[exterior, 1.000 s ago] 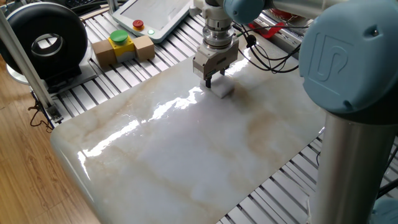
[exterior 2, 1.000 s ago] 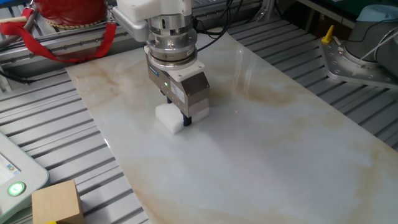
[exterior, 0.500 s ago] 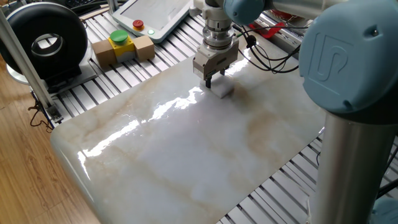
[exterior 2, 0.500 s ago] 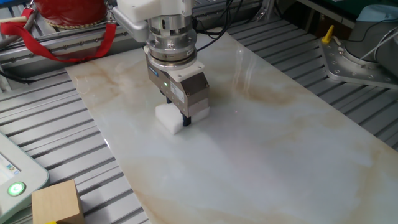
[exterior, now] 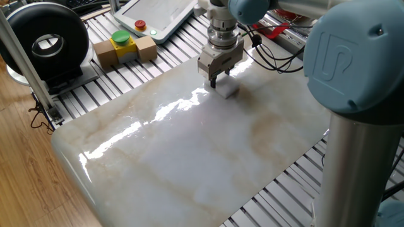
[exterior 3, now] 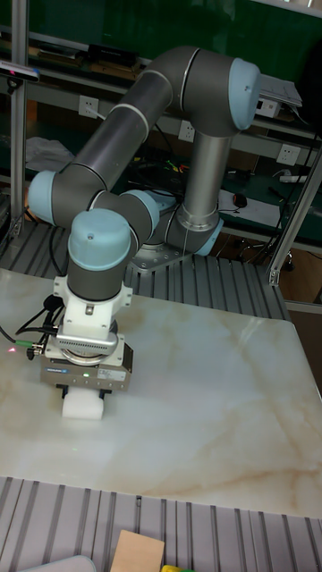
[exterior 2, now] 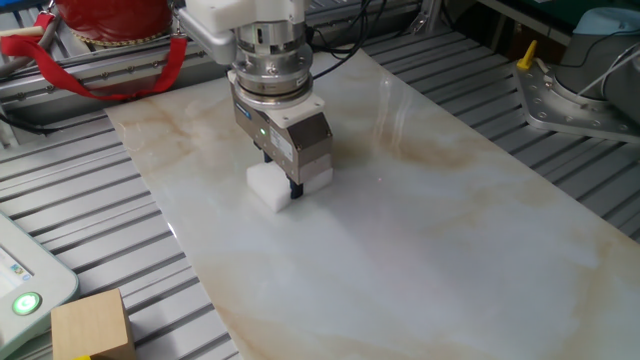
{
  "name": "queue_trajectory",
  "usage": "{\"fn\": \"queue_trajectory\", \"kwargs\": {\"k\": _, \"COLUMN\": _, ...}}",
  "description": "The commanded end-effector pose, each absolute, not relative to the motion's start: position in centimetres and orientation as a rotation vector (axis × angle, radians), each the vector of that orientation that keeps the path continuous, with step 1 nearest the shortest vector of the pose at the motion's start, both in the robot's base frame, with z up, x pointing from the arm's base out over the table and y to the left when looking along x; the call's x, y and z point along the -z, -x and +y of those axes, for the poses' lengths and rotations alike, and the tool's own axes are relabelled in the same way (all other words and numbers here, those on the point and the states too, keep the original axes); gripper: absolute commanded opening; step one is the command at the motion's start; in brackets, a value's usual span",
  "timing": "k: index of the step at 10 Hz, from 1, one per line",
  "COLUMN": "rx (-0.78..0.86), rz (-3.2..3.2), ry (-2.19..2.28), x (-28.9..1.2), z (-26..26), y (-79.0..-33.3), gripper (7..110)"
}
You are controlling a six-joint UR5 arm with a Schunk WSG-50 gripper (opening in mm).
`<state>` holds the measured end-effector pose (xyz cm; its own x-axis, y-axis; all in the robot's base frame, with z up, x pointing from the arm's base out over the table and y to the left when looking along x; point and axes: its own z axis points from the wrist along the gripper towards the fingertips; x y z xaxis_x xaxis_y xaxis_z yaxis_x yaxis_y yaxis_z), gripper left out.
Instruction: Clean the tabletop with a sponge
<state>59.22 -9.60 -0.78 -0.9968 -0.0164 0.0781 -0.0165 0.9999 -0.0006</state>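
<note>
**Sponge clamped, wrist edging toward the far end of the slab**

Compared with a second ago, the gripper (exterior 2: 291, 186) and the sponge (exterior 2: 272, 187) have shifted slightly, toward the far end of the tabletop (exterior 2: 430, 250) and the grey frame rails; in one fixed view the tool head sits a touch higher in the picture than before. That small drift suggests a wiping stroke is under way or just starting, though it could equally be a slight lift; the pictures do not settle whether the foam is pressed on the marble.

Both dark fingers are closed on the white block, one each side, so the sponge is grasped, not lying free. It sits at the slab's surface nearer one short end, close to the frame rails.

From the tall fixed view the arm (exterior 3: 125, 134) folds over from its base behind the slab, the wrist pointing straight down, the tool vertical above the sponge (exterior 3: 83, 404). Most of the veined surface remains unvisited by the sponge's present position.
</note>
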Motion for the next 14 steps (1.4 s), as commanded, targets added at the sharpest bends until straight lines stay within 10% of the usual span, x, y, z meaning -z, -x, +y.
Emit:
{"fn": "queue_trajectory", "kwargs": {"k": 1, "rx": 0.005, "rz": -3.066, "ry": -0.019, "x": 0.8, "z": -10.0, "y": -59.3, "gripper": 7}}
{"fn": "queue_trajectory", "kwargs": {"k": 14, "rx": 0.009, "rz": -3.068, "ry": -0.076, "x": 0.9, "z": -12.4, "y": -58.9, "gripper": 7}}
